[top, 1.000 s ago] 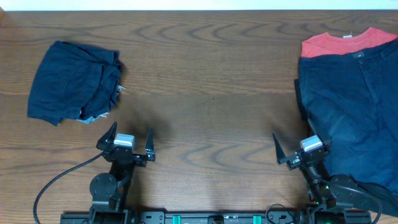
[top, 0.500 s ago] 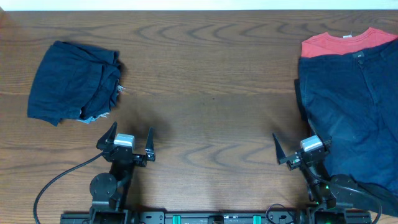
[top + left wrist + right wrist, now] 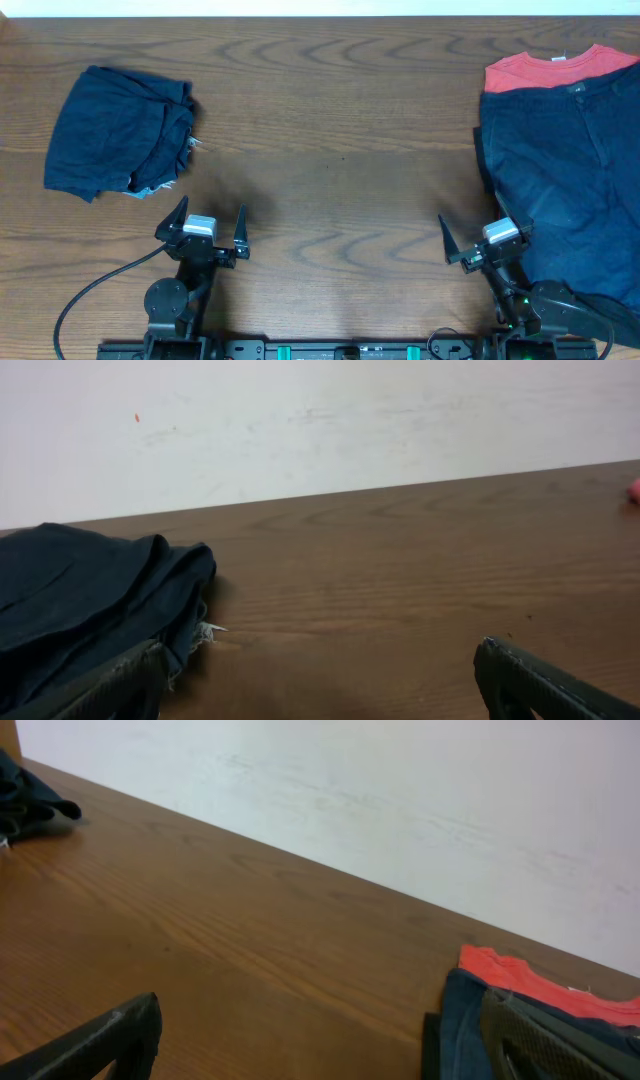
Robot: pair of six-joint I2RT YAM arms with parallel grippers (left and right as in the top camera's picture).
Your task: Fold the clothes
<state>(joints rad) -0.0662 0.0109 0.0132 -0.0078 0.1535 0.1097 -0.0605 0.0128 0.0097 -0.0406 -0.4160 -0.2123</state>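
Observation:
A folded bundle of navy shorts [image 3: 115,132] lies at the far left of the wooden table; it also shows in the left wrist view [image 3: 85,605]. A flat stack of navy shorts [image 3: 565,180] lies at the right edge on a coral-red T-shirt [image 3: 555,70], whose collar shows in the right wrist view [image 3: 545,985]. My left gripper [image 3: 210,222] is open and empty near the front edge, below the bundle. My right gripper [image 3: 478,238] is open and empty, its right finger beside the stack's left edge.
The brown wooden table [image 3: 330,150] spans the view between the two piles. A white wall [image 3: 320,420] stands behind the table's far edge. A black cable [image 3: 95,290] loops at the front left by the arm base.

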